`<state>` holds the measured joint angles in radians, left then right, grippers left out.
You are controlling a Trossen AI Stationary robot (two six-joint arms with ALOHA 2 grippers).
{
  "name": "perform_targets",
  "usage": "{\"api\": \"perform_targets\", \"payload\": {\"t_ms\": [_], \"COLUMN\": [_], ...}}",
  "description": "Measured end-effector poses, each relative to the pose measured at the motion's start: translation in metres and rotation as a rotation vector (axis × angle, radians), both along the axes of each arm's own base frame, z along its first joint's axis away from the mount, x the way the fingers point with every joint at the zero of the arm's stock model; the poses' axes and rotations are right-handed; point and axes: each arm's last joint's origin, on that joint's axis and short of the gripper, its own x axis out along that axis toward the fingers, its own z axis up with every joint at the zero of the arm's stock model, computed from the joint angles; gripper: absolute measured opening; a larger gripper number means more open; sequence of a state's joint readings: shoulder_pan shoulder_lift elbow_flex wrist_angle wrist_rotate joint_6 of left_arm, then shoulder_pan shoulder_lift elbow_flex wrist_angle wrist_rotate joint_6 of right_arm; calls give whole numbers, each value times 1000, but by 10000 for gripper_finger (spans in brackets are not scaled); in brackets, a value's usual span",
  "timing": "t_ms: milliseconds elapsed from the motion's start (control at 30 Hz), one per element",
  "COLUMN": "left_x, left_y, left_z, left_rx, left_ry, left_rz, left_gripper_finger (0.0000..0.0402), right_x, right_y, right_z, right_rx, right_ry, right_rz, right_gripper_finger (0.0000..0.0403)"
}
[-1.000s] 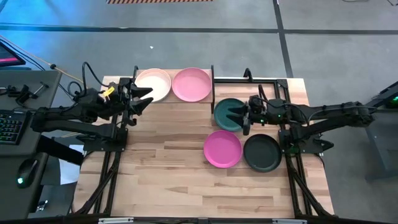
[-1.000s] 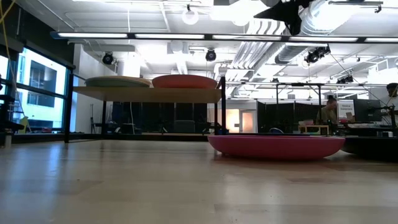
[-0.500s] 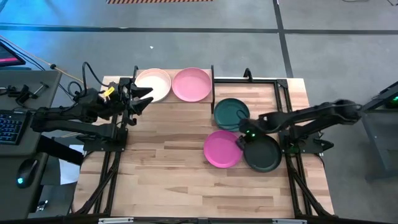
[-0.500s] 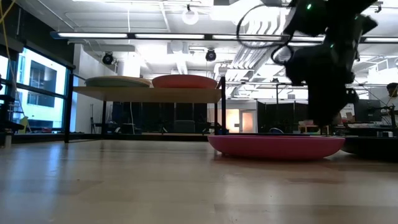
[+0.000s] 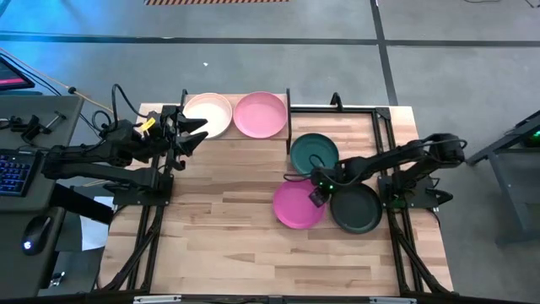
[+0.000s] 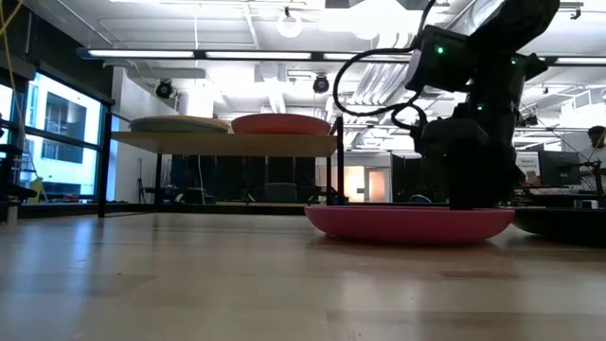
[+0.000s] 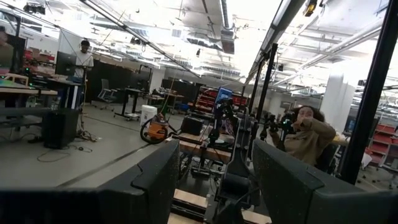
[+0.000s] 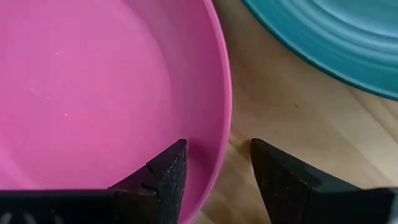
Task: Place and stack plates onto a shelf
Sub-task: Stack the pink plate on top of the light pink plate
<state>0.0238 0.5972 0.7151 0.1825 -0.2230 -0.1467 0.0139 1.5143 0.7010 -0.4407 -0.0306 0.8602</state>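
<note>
The shelf (image 5: 232, 135) stands at the table's far left and bears a peach plate (image 5: 208, 114), a pale teal plate and a light pink plate (image 5: 260, 114). On the table lie a dark teal plate (image 5: 314, 154), a magenta plate (image 5: 298, 205) and a black plate (image 5: 355, 208). The pale teal plate shows with the peach plate. My right gripper (image 5: 318, 193) is open and low at the magenta plate's right rim, one finger inside it and one outside. My left gripper (image 5: 196, 132) is open and empty, and waits by the shelf's left end. My right gripper stands astride the magenta plate's right rim (image 8: 221, 124), pointing down. One finger (image 8: 163, 177) is over the plate's inside and the other finger (image 8: 283, 180) is outside over the wood. Bare wood shows between the rim and the outer finger. I cannot tell whether the inner finger touches the plate, which lies flat on the table.
The black plate lies just right of the magenta plate and the dark teal plate (image 8: 336, 37) just beyond it. Black metal posts (image 5: 288, 105) flank the shelf. The near half of the tabletop (image 5: 236, 253) is bare wood. People sit at desks in the room beyond (image 7: 305, 134).
My right gripper has left the dark teal plate, gone toward the table's near edge and come down at the magenta plate's right rim. The magenta plate has slid a little toward the table's left edge and still lies flat.
</note>
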Motion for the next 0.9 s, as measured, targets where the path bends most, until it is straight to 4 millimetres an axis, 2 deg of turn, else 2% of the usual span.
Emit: {"api": "perform_targets", "payload": {"t_ms": [267, 367, 500, 667, 900], "left_x": [0, 0, 0, 0, 0], "left_y": [0, 0, 0, 0, 0], "left_z": [0, 0, 0, 0, 0], "left_rx": [0, 0, 0, 0, 0], "left_ry": [3, 3, 3, 2, 2], "left_rz": [0, 0, 0, 0, 0], "left_gripper_finger": [190, 190, 190, 190, 190], "right_x": [3, 1, 2, 3, -5], "right_y": [0, -1, -1, 1, 2], "right_z": [0, -1, 0, 5, 39], "right_rx": [7, 6, 10, 52, 91], "right_ry": [-28, -11, -21, -41, -193], "right_rz": [-30, -87, -109, -79, 21], "right_gripper_finger": [159, 116, 19, 7, 1]}}
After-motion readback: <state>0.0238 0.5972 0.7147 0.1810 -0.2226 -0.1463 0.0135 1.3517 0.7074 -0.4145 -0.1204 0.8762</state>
